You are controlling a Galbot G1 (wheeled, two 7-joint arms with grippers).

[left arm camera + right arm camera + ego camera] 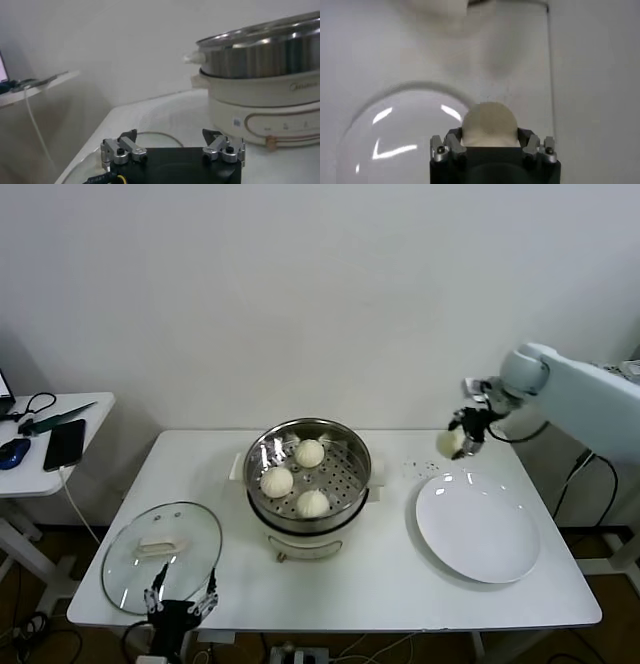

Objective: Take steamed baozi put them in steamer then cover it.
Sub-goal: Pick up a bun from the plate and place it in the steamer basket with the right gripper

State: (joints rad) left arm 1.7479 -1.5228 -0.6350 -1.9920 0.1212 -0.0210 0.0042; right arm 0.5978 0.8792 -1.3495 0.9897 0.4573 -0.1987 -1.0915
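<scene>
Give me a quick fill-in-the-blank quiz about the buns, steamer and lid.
1. The steamer holds ____ baozi.
2. The right gripper holds the ____ baozi.
3. The cover lies on the table, on the steamer's ____ side.
4. The white plate is ____.

Missing words: three; fourth; left; empty

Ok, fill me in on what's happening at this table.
The right gripper is shut on one steamed baozi, held in the air above the far edge of the white plate. Three baozi already sit in the steamer at the middle of the table. The cover lies flat on the table to the robot's left of the steamer, with the left gripper open and idle at the table's near edge beside it.
</scene>
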